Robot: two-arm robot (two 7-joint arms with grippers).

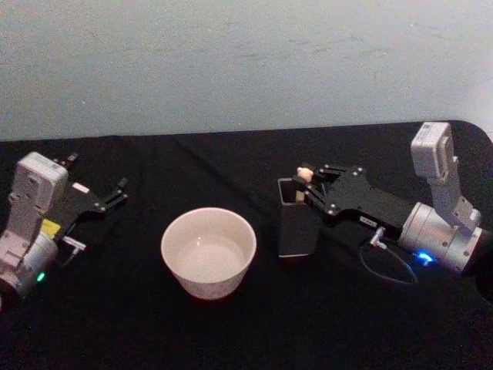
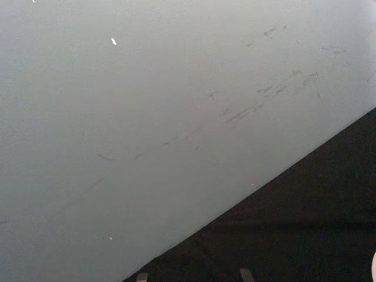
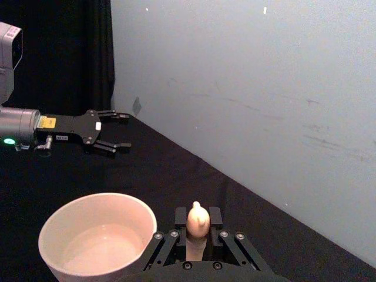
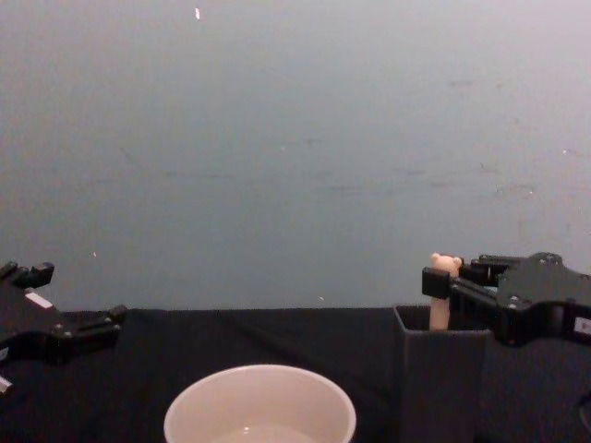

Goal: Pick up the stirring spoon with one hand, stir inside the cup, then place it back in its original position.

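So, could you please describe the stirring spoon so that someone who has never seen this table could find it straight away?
On the black table, right of the wide cream cup, stands a tall dark grey square holder. The stirring spoon stands in it with the right gripper closed on its pale beige handle. Its small bear-head top marks it out.

Right hand [image 1: 305, 183] reaching in from desk's right edge, wrist level, fingers [image 3: 176, 216] pinched onto the stirring spoon [image 3: 198, 221] top. Left hand [image 1: 117, 191] parked nr left edge, fingers spread, holding nothing.
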